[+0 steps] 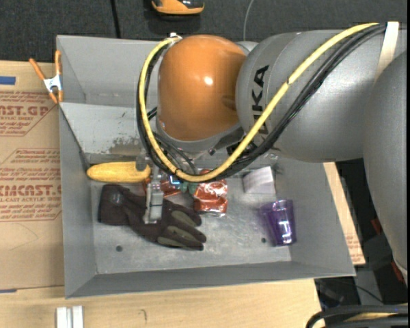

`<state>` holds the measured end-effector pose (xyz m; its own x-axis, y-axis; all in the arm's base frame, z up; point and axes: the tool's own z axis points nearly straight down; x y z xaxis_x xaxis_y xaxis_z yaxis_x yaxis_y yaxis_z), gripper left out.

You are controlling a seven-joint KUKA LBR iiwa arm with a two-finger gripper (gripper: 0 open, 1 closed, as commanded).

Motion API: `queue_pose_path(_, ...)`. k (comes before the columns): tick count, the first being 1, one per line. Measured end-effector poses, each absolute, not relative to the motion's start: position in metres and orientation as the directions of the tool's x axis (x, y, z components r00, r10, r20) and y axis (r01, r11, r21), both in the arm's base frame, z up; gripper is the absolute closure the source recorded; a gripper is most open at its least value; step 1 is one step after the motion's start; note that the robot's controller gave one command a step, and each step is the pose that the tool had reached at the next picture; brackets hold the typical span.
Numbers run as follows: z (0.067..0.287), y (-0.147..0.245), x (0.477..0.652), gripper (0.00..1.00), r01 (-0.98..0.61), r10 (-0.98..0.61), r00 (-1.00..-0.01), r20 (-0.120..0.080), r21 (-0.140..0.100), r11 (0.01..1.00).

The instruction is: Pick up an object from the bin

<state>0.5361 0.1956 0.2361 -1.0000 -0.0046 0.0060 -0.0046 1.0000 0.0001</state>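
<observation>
My gripper [152, 210] reaches down from under the orange dome onto a dark brown glove [174, 229] lying flat in the left middle of the bin. Its tip rests on or just above the glove's middle. A yellow banana-shaped thing [115, 173] lies just behind the glove, by the left wall. To the gripper's right, a crumpled red-brown packet [211, 199] sits close beside it.
A translucent purple cup [279, 222] lies on its side at the right of the bin floor. A white piece [258, 180] shows behind it, partly under the arm. The arm and its yellow cable cover the back of the bin.
</observation>
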Motion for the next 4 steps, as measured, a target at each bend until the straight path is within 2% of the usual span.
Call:
queue_pose_path(1,0.241,0.194,0.538,0.00,-0.002,-0.002,-1.000,-0.001,0.002,1.000)
queue_pose_path(2,0.197,0.165,0.534,0.00,0.039,0.039,-0.999,-0.007,0.004,0.999)
queue_pose_path(3,0.142,0.166,0.549,0.00,0.152,0.152,-0.988,-0.005,0.002,0.988)
queue_pose_path(4,0.091,0.123,0.552,1.00,0.079,0.079,-0.997,-0.003,0.003,0.997)
